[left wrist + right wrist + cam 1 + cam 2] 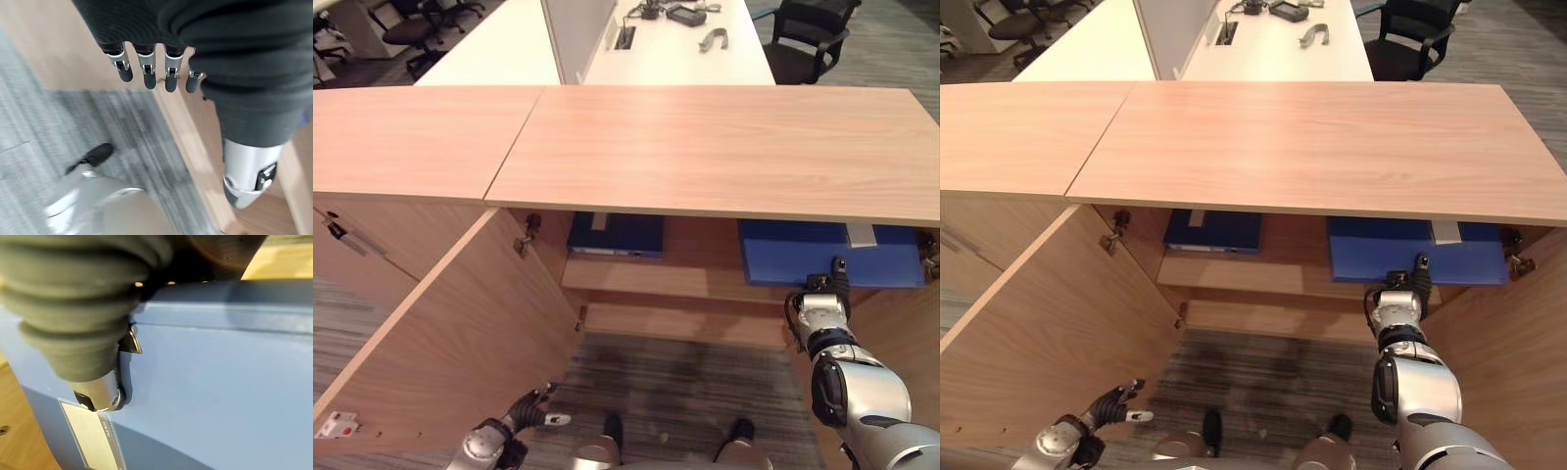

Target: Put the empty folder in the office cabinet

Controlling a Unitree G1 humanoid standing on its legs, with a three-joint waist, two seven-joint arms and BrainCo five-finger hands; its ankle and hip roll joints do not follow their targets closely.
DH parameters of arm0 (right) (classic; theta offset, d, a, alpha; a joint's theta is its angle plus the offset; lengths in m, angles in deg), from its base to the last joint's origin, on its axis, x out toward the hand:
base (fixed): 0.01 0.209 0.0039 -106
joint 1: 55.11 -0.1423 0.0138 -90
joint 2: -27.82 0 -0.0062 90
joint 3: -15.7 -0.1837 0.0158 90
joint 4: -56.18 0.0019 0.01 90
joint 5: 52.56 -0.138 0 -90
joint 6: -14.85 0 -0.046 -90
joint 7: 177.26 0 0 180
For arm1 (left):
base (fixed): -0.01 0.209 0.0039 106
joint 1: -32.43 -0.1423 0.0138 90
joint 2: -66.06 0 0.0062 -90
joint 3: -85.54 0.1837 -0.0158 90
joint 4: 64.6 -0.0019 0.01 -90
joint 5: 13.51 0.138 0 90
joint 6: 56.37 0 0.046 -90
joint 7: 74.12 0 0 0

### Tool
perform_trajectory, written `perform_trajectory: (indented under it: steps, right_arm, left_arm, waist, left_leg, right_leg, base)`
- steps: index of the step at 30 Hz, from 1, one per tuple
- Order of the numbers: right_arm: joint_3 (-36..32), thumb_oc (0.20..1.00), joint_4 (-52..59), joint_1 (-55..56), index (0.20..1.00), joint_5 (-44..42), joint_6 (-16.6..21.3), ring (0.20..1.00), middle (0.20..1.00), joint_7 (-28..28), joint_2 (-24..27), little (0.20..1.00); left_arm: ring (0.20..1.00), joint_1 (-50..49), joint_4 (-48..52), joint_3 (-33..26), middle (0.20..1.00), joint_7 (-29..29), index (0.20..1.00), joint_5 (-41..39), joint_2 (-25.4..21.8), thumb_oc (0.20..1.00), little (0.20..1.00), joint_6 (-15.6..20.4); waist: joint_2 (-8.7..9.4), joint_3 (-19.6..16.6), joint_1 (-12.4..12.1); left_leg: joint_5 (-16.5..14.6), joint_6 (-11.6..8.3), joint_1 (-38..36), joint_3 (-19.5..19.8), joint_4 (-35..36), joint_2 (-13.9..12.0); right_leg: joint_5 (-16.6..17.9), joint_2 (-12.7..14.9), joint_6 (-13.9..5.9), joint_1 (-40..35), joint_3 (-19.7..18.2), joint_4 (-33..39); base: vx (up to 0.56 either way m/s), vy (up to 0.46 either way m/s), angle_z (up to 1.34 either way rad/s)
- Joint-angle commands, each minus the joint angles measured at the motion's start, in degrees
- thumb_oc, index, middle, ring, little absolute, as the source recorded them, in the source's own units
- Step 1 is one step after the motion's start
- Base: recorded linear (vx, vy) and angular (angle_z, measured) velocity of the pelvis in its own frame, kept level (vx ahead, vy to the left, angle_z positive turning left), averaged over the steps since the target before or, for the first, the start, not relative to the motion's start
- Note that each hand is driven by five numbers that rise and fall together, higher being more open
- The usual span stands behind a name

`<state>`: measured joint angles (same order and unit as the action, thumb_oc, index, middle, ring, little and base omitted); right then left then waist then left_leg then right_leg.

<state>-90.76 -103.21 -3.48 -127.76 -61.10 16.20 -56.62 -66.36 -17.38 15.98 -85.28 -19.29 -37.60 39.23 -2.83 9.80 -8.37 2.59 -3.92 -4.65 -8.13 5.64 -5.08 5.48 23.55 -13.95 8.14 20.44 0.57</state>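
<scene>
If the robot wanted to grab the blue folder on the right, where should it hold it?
Probably by the front edge of the blue folder: the right hand already holds it there, partly in the cabinet, under the top. The edge facing the open front is the only reachable part, so keep the hold at the front, where the right hand is.

Both eye views look steeply down from the head onto the open cabinet (705,147), sharing its shelf and floor. The left wrist view faces the floor; the right wrist view sits tight against the blue folder (220,391).
</scene>
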Motion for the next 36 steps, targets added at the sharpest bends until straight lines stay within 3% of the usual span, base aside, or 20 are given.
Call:
perform_trajectory:
  steps: [1, 5, 6, 7, 8, 10, 12, 13, 16, 18, 19, 21, 22, 25, 30, 31, 33, 34, 35, 36]
  right_arm:
    - [-2.1, 0.200, 1.5, -1.8, 0.200, 1.7, 1.2, 0.200, 0.200, -3.1, 4.7, 0.200]
    - [-1.7, 0.200, 0.3, 1.1, 0.200, 1.7, 0.5, 0.200, 0.200, -4.8, 4.4, 0.200]
    - [-1.6, 0.200, -0.4, 2.2, 0.200, 1.9, 0.6, 0.200, 0.200, -5.4, 5.2, 0.200]
    - [-1.5, 0.200, -0.5, 2.2, 0.200, 1.9, 0.6, 0.200, 0.200, -5.4, 5.2, 0.200]
    - [-1.4, 0.200, -0.8, 2.8, 0.200, 1.7, 0.7, 0.200, 0.200, -5.9, 5.8, 0.200]
    - [-0.9, 0.200, -0.9, 3.7, 0.200, 1.5, 0.8, 0.200, 0.200, -6.5, 6.1, 0.200]
    - [-0.6, 0.200, -0.6, 3.6, 0.200, 1.4, 0.6, 0.200, 0.200, -7.0, 6.5, 0.200]
    - [-0.5, 0.200, -0.5, 3.5, 0.200, 1.4, 0.5, 0.200, 0.200, -7.2, 6.8, 0.200]
    - [-0.3, 0.200, -0.8, 3.8, 0.200, 1.5, 0.3, 0.200, 0.200, -7.0, 7.3, 0.200]
    - [-0.4, 0.200, -0.7, 4.1, 0.200, 1.4, 0.0, 0.200, 0.200, -7.1, 7.7, 0.200]
    - [-0.4, 0.200, 0.3, 5.7, 0.200, 2.6, -0.2, 0.200, 0.200, -7.2, 7.7, 0.200]
    - [0.1, 0.200, 0.5, 5.2, 0.200, 2.7, 0.1, 0.200, 0.200, -7.2, 7.2, 0.200]
    - [0.1, 0.200, 0.4, 5.0, 0.200, 2.5, 0.2, 0.200, 0.200, -7.2, 6.8, 0.200]
    - [-1.8, 0.200, 0.1, 7.2, 0.200, 1.6, 0.1, 0.200, 0.200, -7.3, 6.0, 0.200]
    - [-2.7, 0.200, 0.4, 8.1, 0.200, 0.4, 0.3, 0.200, 0.200, -7.4, 5.4, 0.200]
    - [-3.1, 0.200, 1.7, 8.3, 0.200, -0.5, 0.5, 0.200, 0.200, -7.5, 4.0, 0.200]
    - [-3.0, 0.200, 2.0, 8.2, 0.200, -0.6, 0.6, 0.200, 0.200, -7.4, 3.6, 0.200]
    - [-2.8, 0.200, 2.7, 7.8, 0.200, -0.7, 0.5, 0.200, 0.200, -7.6, 2.6, 0.200]
    - [-2.8, 0.200, 2.9, 6.7, 0.200, -0.7, 0.3, 0.200, 0.200, -7.5, 2.0, 0.200]
    - [-2.9, 0.200, 3.0, 6.4, 0.200, -0.8, 0.3, 0.200, 0.200, -7.5, 1.8, 0.200]
  left_arm:
    - [1.000, 1.7, 1.1, 2.4, 1.000, -1.2, 1.000, 2.2, -0.2, 1.000, 1.000, 2.1]
    - [1.000, 0.4, -1.6, 0.7, 1.000, -0.4, 1.000, 1.6, 0.9, 1.000, 1.000, 1.7]
    - [1.000, -0.1, -2.3, 0.0, 1.000, -0.5, 1.000, 0.6, 1.4, 1.000, 1.000, 1.4]
    - [1.000, -0.1, -2.4, 0.0, 1.000, -0.5, 1.000, 0.6, 1.4, 1.000, 1.000, 1.4]
    - [1.000, -0.4, -2.2, 0.4, 1.000, -1.0, 1.000, 1.2, 1.4, 1.000, 1.000, 1.5]
    - [1.000, -0.7, -1.3, 1.5, 1.000, -1.9, 1.000, 2.8, 1.2, 1.000, 1.000, 1.4]
    - [1.000, -0.4, -0.8, 2.8, 1.000, -2.5, 1.000, 4.3, 0.8, 1.000, 1.000, 1.2]
    - [1.000, -0.3, -0.7, 3.3, 1.000, -2.8, 1.000, 4.7, 0.7, 1.000, 1.000, 1.1]
    - [1.000, -0.1, -0.5, 4.0, 1.000, -3.0, 1.000, 5.9, 0.2, 1.000, 1.000, 1.4]
    - [1.000, 0.0, -0.3, 4.3, 1.000, -3.5, 1.000, 6.5, 0.1, 1.000, 1.000, 1.2]
    - [1.000, -0.5, -1.6, 4.6, 1.000, -4.1, 1.000, 8.0, 0.3, 1.000, 1.000, 1.6]
    - [1.000, -1.5, -1.9, 5.5, 1.000, -3.5, 1.000, 9.1, 0.7, 1.000, 1.000, 2.1]
    - [1.000, -2.0, -2.0, 5.7, 1.000, -3.1, 1.000, 9.7, 1.0, 1.000, 1.000, 2.1]
    - [1.000, -5.0, -0.7, 5.8, 1.000, -3.5, 1.000, 13.0, 0.9, 1.000, 1.000, 2.8]
    - [1.000, -6.1, 1.4, 6.1, 1.000, -4.1, 1.000, 14.3, -0.3, 1.000, 1.000, 3.2]
    - [1.000, -6.4, 3.4, 5.8, 1.000, -4.3, 1.000, 14.9, -2.2, 1.000, 1.000, 3.3]
    - [1.000, -6.5, 3.9, 5.4, 1.000, -4.2, 1.000, 15.0, -2.7, 1.000, 1.000, 3.3]
    - [1.000, -6.6, 4.6, 4.7, 1.000, -3.8, 1.000, 15.0, -3.5, 1.000, 1.000, 3.4]
    - [1.000, -7.1, 5.7, 4.0, 1.000, -3.1, 1.000, 14.5, -3.9, 1.000, 1.000, 3.4]
    - [1.000, -7.1, 6.3, 3.8, 1.000, -2.9, 1.000, 14.4, -4.1, 1.000, 1.000, 3.4]
  waist:
    - [0.82, -0.8, -1.8]
    - [0.04, -2.4, -0.5]
    - [-0.72, -2.6, -0.3]
    - [-0.89, -2.7, -0.1]
    - [-1.73, -2.7, -0.2]
    - [-2.83, -2.3, -0.2]
    - [-2.86, -0.5, -1.2]
    - [-2.40, 0.1, -1.2]
    - [-1.30, 1.0, -0.9]
    - [-1.04, 1.4, -1.1]
    - [-0.49, 1.1, -2.1]
    - [-1.08, 1.9, -4.5]
    - [-1.10, 2.1, -5.5]
    - [-0.31, -0.4, -6.6]
    - [0.89, -0.8, -7.1]
    - [1.80, -0.1, -7.4]
    - [2.00, 0.2, -7.6]
    - [1.58, 1.0, -7.5]
    - [0.73, 2.3, -7.2]
    - [-0.18, 2.7, -7.0]
  left_leg:
    - [-10.2, -2.30, -6.8, 4.4, -0.7, -2.1]
    - [-9.4, -4.12, -6.8, 5.5, -0.9, -6.0]
    - [-8.6, -5.26, -6.2, 6.1, -2.3, -8.5]
    - [-8.6, -5.37, -6.1, 6.3, -2.4, -8.7]
    - [-7.2, -6.56, -4.7, 6.5, -6.0, -10.8]
    - [-3.7, -7.68, -2.2, 8.0, -12.1, -12.5]
    - [1.2, -7.66, 2.2, 13.0, -20.3, -11.3]
    - [1.8, -7.27, 4.1, 14.7, -23.5, -10.5]
    - [3.6, -6.86, 7.6, 14.8, -26.9, -9.9]
    - [2.4, -6.69, 9.8, 13.0, -25.1, -10.3]
    - [0.0, -6.41, 12.8, 10.1, -15.1, -8.1]
    - [4.4, -6.12, 17.9, 11.3, -10.5, -5.2]
    - [5.0, -6.04, 18.6, 12.0, -9.6, -4.6]
    - [3.5, -4.47, 13.2, 11.1, -5.0, -4.3]
    - [1.3, -2.50, 11.4, 10.7, -5.0, -2.3]
    - [-1.4, -0.33, 10.8, 10.3, -6.4, -0.6]
    - [-2.1, 0.33, 10.6, 10.0, -7.0, -0.3]
    - [-3.6, 1.58, 9.9, 9.6, -8.2, 0.1]
    - [-4.4, 2.71, 8.8, 9.2, -8.9, 0.2]
    - [-4.3, 3.22, 8.5, 9.3, -9.0, -0.1]
  right_leg:
    - [5.2, -2.4, -1.05, -2.1, -0.1, 0.0]
    - [3.2, -4.6, -0.92, -3.5, 1.0, -0.2]
    - [0.9, -6.6, 0.12, -4.3, 1.7, -0.2]
    - [0.8, -6.7, 0.20, -4.4, 1.9, -0.2]
    - [-1.8, -9.2, 1.53, -6.4, 1.9, 0.8]
    - [-4.0, -12.3, 3.99, -8.8, 1.7, 2.6]
    - [-4.9, -13.9, 5.80, -10.7, 0.9, 3.4]
    - [-5.5, -14.1, 6.57, -11.3, 1.0, 3.4]
    - [-6.4, -13.7, 7.27, -12.5, 2.1, 3.6]
    - [-7.6, -13.8, 7.23, -13.9, 2.9, 3.7]
    - [-9.7, -14.3, 6.65, -15.8, 2.4, 4.1]
    - [-10.6, -15.5, 6.49, -17.3, 1.0, 4.4]
    - [-11.0, -15.7, 6.43, -17.7, 0.5, 4.3]
    - [-10.9, -15.0, 5.24, -18.9, 0.7, 4.1]
    - [-10.5, -12.8, 4.12, -18.8, 0.0, 1.8]
    - [-10.9, -10.6, 2.60, -16.7, -1.0, -4.3]
    - [-10.9, -9.8, 2.10, -15.3, -1.5, -7.2]
    - [-9.5, -8.8, 0.56, -12.6, -1.8, -13.0]
    - [-3.7, -6.9, -1.05, -8.9, -1.5, -20.4]
    - [-2.4, -7.0, -1.05, -7.6, -1.4, -23.4]
  base:
    - [0.24, -0.200, 0.47]
    - [0.15, -0.189, 0.62]
    - [0.10, -0.197, 0.13]
    - [0.20, -0.337, -0.01]
    - [0.15, -0.233, 0.05]
    - [0.12, -0.251, 0.24]
    - [0.06, -0.234, 0.05]
    - [0.08, -0.194, -0.14]
    - [0.05, -0.086, 0.19]
    - [0.22, -0.023, 0.18]
    - [0.38, 0.034, 0.53]
    - [0.33, 0.071, 0.57]
    - [0.29, 0.099, -0.56]
    - [0.26, 0.159, -0.76]
    - [0.12, 0.140, -0.02]
    - [0.13, 0.238, 0.09]
    - [0.06, 0.175, 0.03]
    - [0.02, 0.200, -0.16]
    - [0.03, 0.229, -0.20]
    - [-0.01, 0.133, -0.31]
